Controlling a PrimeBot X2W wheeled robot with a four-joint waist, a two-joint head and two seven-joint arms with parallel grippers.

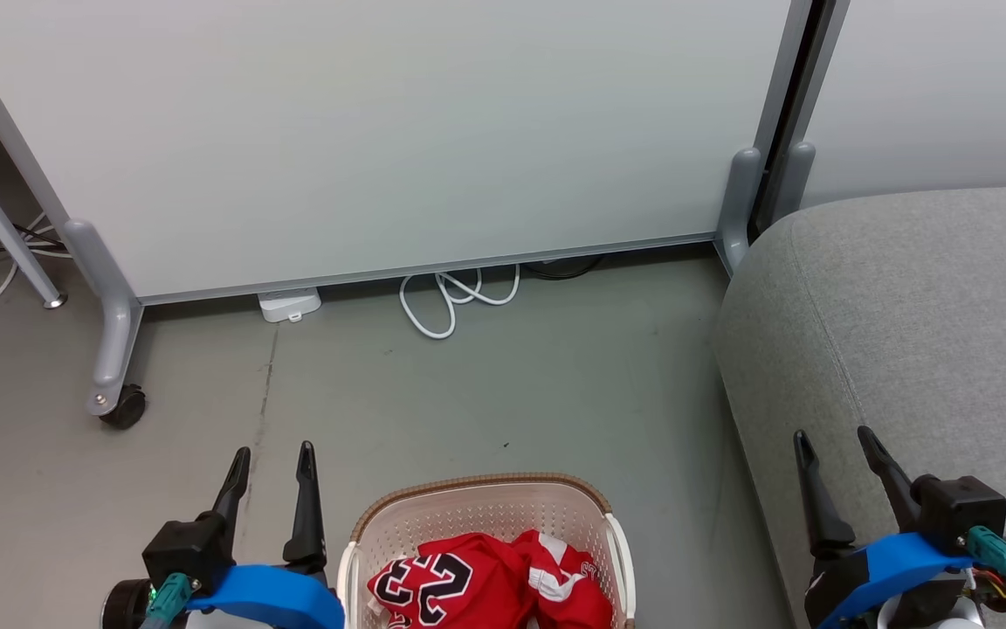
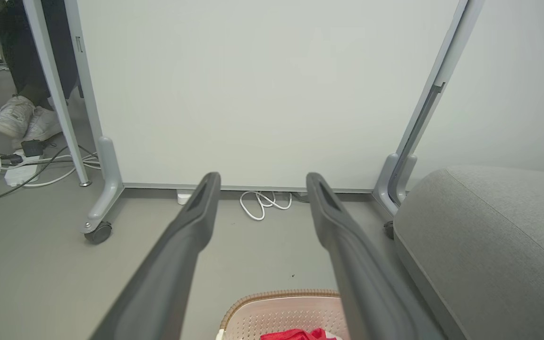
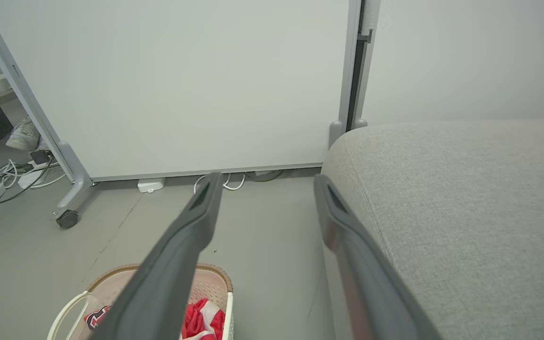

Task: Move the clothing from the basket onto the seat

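Jaws wide apart, left gripper (image 1: 274,449), right gripper (image 1: 833,433) empty

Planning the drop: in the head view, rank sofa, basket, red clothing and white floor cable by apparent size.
1. sofa
2. basket
3. clothing
4. white cable
The frame crops sofa, basket and clothing, so true sizes are unsure.

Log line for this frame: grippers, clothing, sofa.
phase: pre-grasp; left gripper: open, empty; right gripper: open, empty; red clothing: in laundry basket; grey sofa: right of basket
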